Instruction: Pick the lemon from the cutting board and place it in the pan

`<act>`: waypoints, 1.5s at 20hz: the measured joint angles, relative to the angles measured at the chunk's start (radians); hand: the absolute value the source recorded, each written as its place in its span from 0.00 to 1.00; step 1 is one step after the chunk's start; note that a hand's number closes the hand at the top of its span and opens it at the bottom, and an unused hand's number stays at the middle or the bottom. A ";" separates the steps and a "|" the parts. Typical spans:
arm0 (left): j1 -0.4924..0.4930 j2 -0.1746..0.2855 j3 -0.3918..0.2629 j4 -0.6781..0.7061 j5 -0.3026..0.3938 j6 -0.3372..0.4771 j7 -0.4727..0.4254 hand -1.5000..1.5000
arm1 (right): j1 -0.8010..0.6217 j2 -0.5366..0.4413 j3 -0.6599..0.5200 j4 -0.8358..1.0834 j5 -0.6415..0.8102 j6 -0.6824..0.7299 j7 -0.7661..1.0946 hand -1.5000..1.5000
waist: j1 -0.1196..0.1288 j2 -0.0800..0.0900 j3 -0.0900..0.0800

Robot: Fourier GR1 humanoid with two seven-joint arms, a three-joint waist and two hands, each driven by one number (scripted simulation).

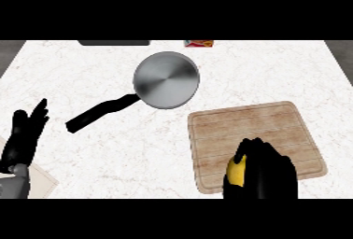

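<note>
Inside the curled fingers (257, 145) of the right hand (265, 170) the lemon (237, 172) is grasped; carrying it to the pan (165, 79) beyond them remains.

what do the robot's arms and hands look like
Both hands are plain black with slim fingers and a thumb: the left hand and the right hand. A grey forearm shows below the left hand only. No cables or markings show.
</note>
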 measured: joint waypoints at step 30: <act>-0.066 -0.028 -0.014 0.028 -0.027 -0.024 -0.008 0.50 | -0.888 0.065 -0.357 1.075 -0.388 -0.665 -0.132 1.00 | 0.061 0.023 0.001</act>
